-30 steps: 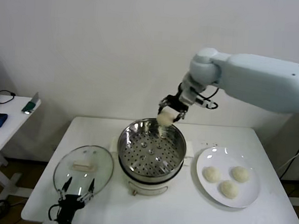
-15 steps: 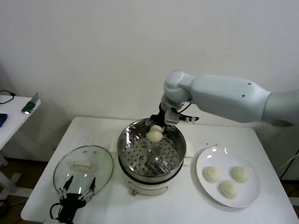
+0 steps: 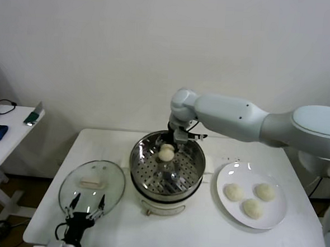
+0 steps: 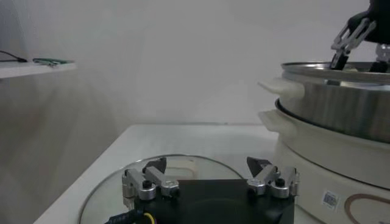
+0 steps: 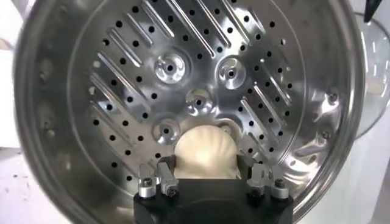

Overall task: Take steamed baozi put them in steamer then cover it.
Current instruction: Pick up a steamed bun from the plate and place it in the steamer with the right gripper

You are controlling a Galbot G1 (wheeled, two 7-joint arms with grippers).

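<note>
My right gripper [image 3: 168, 148] [image 5: 206, 168] is opening around one cream-white baozi [image 3: 166, 153] [image 5: 206, 151]. The bun is just inside the far side of the shiny steamer [image 3: 139, 158], down at the perforated tray [image 5: 183, 67]. Three more baozi [image 3: 253, 208] lie on the white plate [image 3: 277, 219] at the right. The glass cover [image 3: 107, 194] [image 4: 183, 162] with its cream block handle lies flat on the table, left of the steamer. My left gripper [image 3: 85, 206] [image 4: 210, 165] stands open at the cover's near edge, with nothing between its fingers.
The steamer [image 4: 341, 97] stands on a white base mid-table; the right gripper [image 4: 350, 39] shows above its rim in the left wrist view. A side table [image 3: 1, 139] with a mouse and small items is at the far left. A wall lies behind the table.
My right arm has swung left and lowered, carrying the baozi from above the steamer's far rim down inside it. The left arm has not moved.
</note>
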